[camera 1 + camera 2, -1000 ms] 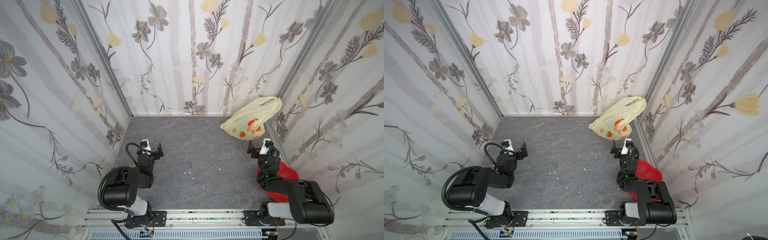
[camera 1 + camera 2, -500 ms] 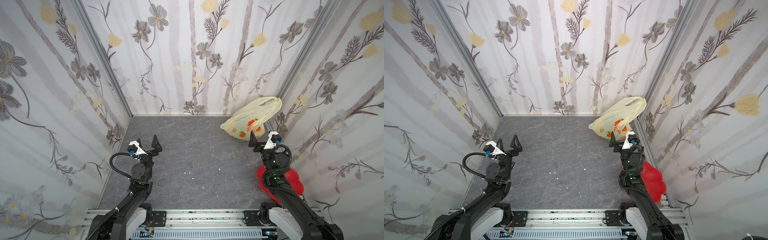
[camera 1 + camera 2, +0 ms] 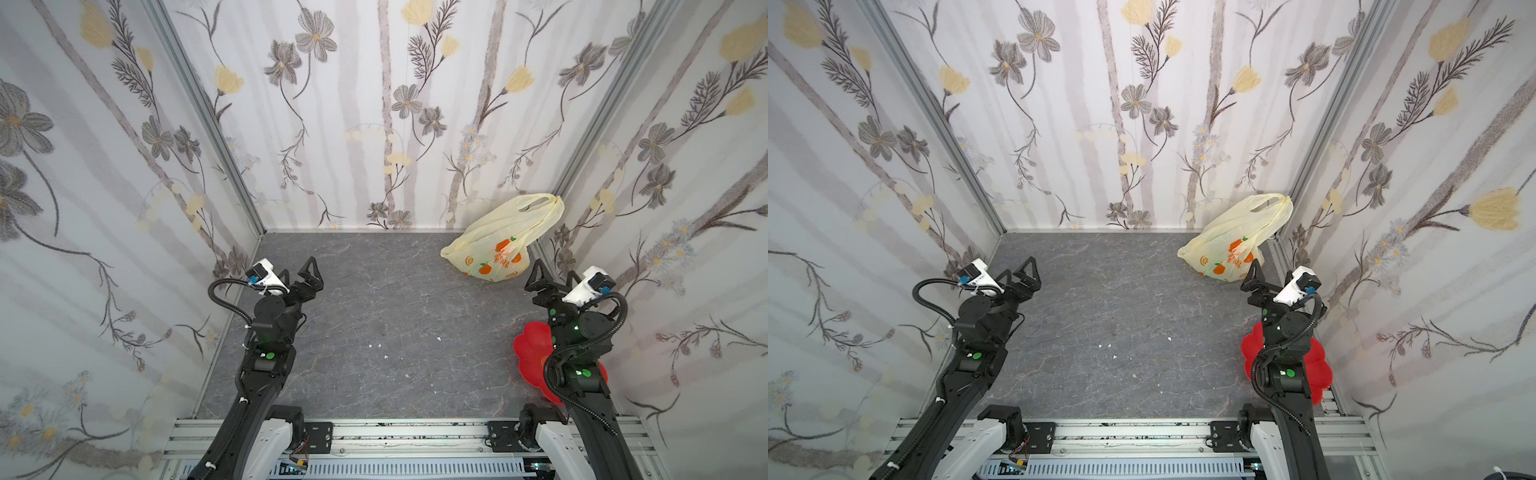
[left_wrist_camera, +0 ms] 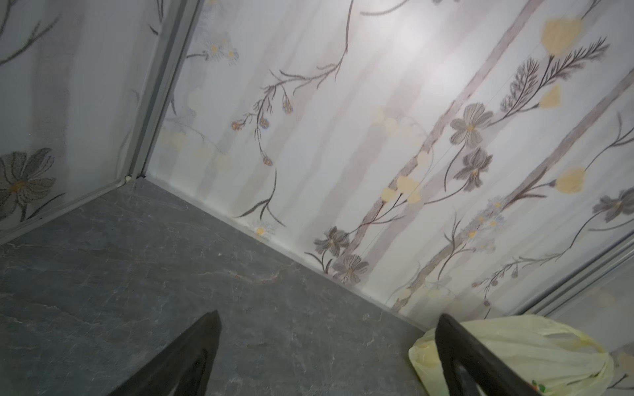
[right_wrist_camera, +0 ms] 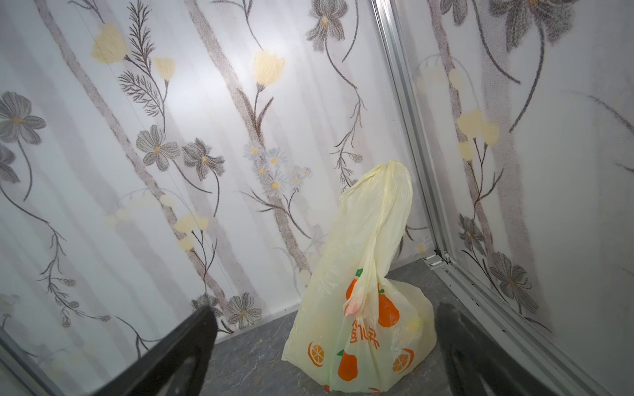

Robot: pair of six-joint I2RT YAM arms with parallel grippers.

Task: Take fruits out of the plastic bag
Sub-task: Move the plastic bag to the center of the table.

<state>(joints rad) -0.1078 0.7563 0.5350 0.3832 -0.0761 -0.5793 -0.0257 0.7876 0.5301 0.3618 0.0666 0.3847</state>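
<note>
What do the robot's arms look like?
Both are black and chunky: the left arm and the right arm. Each has small green dots, a ribbed black cable looping beside it, and a white camera block with a blue bit. The left end effector and right end effector each have two black, pointed, triangle-shaped fingers.

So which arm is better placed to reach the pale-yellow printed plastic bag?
Right. The right arm, jaws open, faces the pale-yellow plastic bag close by; the left arm is across the grey table.

black arms (image 3: 259, 388), white cameras (image 3: 268, 277), green dots (image 3: 269, 355)
</note>
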